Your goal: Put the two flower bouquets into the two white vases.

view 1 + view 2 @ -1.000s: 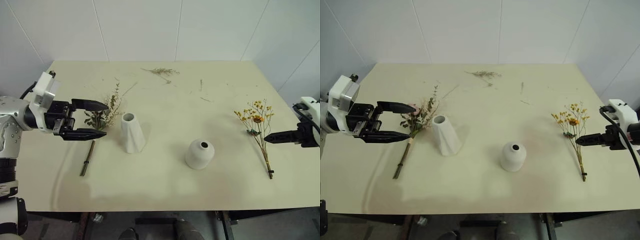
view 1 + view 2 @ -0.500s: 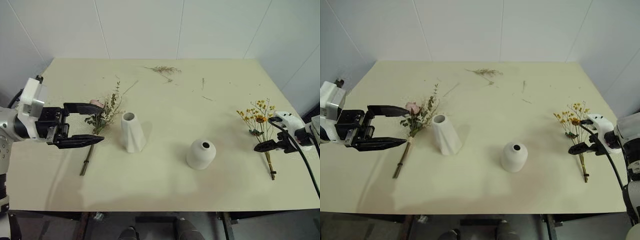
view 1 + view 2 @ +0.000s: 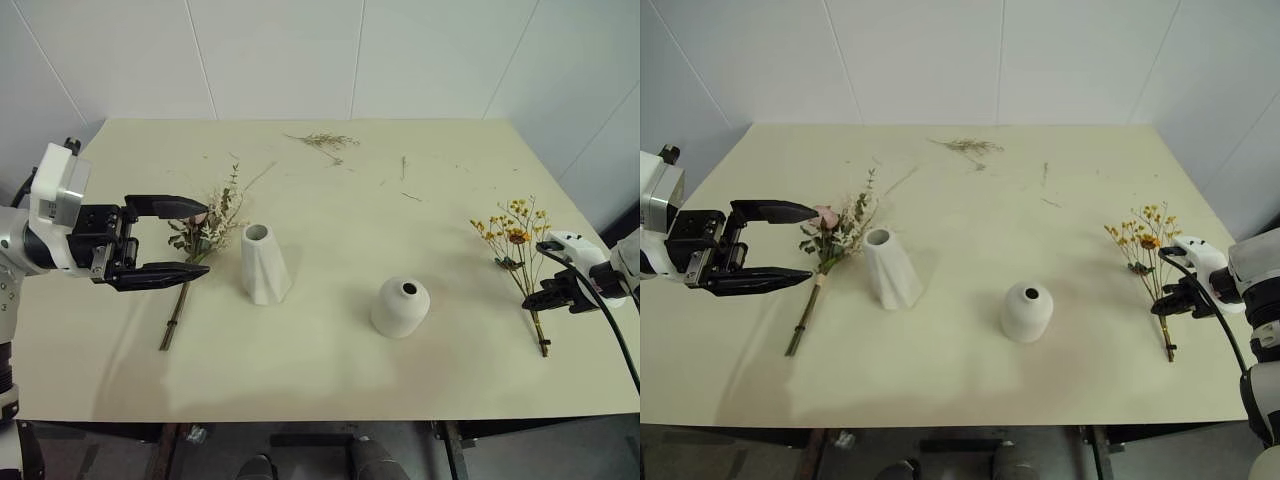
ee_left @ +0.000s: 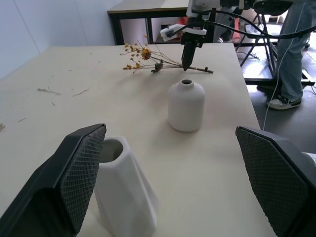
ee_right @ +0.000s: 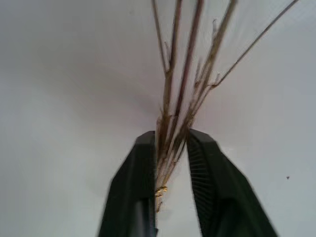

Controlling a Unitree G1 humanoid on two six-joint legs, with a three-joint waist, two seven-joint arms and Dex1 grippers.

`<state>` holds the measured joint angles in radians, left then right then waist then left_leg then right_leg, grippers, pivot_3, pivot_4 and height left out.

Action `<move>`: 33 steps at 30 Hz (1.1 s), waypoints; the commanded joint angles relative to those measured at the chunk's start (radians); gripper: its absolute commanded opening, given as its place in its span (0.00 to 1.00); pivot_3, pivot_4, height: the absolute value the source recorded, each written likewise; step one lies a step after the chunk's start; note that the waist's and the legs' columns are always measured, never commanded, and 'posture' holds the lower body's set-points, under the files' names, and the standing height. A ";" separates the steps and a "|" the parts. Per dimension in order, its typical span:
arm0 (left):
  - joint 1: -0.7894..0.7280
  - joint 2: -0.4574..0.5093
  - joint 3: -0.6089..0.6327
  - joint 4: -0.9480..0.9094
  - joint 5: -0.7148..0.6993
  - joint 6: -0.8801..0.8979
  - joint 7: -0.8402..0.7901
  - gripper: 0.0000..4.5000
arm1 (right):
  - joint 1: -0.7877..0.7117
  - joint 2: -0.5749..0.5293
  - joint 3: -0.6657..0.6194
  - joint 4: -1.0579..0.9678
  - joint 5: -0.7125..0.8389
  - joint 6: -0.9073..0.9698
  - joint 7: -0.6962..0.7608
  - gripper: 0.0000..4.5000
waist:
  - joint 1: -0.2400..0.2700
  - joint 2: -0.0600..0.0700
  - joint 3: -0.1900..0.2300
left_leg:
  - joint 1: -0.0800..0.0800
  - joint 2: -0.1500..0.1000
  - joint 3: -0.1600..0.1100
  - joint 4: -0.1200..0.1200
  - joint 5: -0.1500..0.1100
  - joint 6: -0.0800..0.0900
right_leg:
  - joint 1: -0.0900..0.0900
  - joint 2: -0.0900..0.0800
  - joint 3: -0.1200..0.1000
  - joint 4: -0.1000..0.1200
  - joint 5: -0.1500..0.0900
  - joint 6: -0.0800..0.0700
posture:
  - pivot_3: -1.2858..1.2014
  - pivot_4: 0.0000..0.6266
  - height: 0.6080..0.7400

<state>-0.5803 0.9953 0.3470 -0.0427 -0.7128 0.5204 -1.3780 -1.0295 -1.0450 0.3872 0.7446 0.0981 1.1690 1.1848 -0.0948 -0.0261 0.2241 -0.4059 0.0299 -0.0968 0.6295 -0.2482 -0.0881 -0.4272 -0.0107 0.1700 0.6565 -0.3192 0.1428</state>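
Observation:
The pink-rose bouquet (image 3: 207,228) lies on the table left of the tall twisted white vase (image 3: 263,264). My left gripper (image 3: 205,240) hovers open and level beside that bouquet's head, pointing toward the vase. The squat white vase (image 3: 400,307) stands right of centre. The yellow bouquet (image 3: 515,238) lies flat near the right edge. My right gripper (image 5: 170,148) is shut on its thin stems (image 5: 174,123) low down, near their cut ends. In the left wrist view the tall vase (image 4: 123,197) stands between my open fingers, and the squat vase (image 4: 186,106) and the right gripper (image 4: 187,61) lie beyond.
A loose dried sprig (image 3: 325,142) and small crumbs lie at the back of the cream table (image 3: 330,370). Its right edge runs close to my right gripper. A person's legs (image 4: 291,54) and a dark table (image 4: 148,12) stand beyond that edge.
My right gripper came down onto the yellow bouquet's stems and closed on them. The left gripper has stayed open beside the rose bouquet.

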 commanded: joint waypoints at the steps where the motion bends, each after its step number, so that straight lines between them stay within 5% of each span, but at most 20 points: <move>1: -0.027 -0.002 -0.004 0.015 -0.022 -0.005 -0.008 1.00 | 0.014 -0.006 -0.036 -0.038 0.001 0.024 -0.006 0.01 | -0.001 0.000 0.000 | 0.000 0.000 0.000 0.000 0.000 0.000 | 0.000 0.000 0.000 0.000 0.000 0.000 | 0.52 0.24 1.00; 7: -0.036 -0.010 -0.016 0.063 -0.008 -0.021 -0.019 1.00 | 0.090 -0.003 -0.202 -0.161 0.074 -0.011 -0.060 0.01 | -0.004 0.000 0.000 | 0.000 0.000 0.000 0.000 0.000 0.000 | 0.000 0.000 0.000 0.001 0.000 0.000 | 0.52 0.24 1.00; 17: -0.035 -0.011 -0.018 0.153 0.012 -0.058 -0.022 1.00 | 0.356 0.267 -0.929 -0.686 0.430 -0.388 -0.269 0.01 | -0.005 0.000 0.000 | 0.001 0.000 -0.002 0.000 0.001 0.001 | 0.001 0.001 -0.001 0.004 0.000 0.000 | 0.52 0.24 1.00; 22: -0.066 -0.022 -0.043 0.185 0.023 -0.072 -0.023 1.00 | 0.385 0.409 -1.023 -0.900 0.579 -0.441 -0.387 0.01 | -0.003 0.000 0.000 | 0.001 0.000 -0.003 0.000 0.001 0.001 | 0.001 0.001 -0.002 0.004 0.000 0.000 | 0.52 0.24 1.00; 27: -0.089 -0.035 -0.073 0.196 0.025 -0.062 -0.041 1.00 | 0.379 0.432 -1.023 -1.018 0.731 -0.389 -0.471 0.01 | 0.001 0.000 0.000 | 0.001 0.000 -0.003 0.000 0.002 0.000 | 0.002 0.001 -0.001 0.005 0.001 0.000 | 0.52 0.24 1.00; 33: -0.080 -0.029 -0.125 0.214 0.070 -0.108 -0.098 1.00 | 0.548 0.403 -0.935 -1.201 0.870 -0.331 -0.448 0.01 | 0.009 -0.001 -0.001 | 0.001 0.000 -0.004 -0.001 0.002 0.001 | 0.002 0.001 -0.002 0.004 0.001 -0.001 | 0.52 0.24 1.00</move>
<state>-0.6524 0.9528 0.2223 0.1722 -0.6613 0.4453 -1.4537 -0.5138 -0.6130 -0.5629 -0.3918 0.9457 0.8504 0.7082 -0.0861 -0.0268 0.2235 -0.4048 0.0300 -0.1002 0.6290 -0.2461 -0.0874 -0.4257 -0.0099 0.1683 0.6602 -0.3183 0.1421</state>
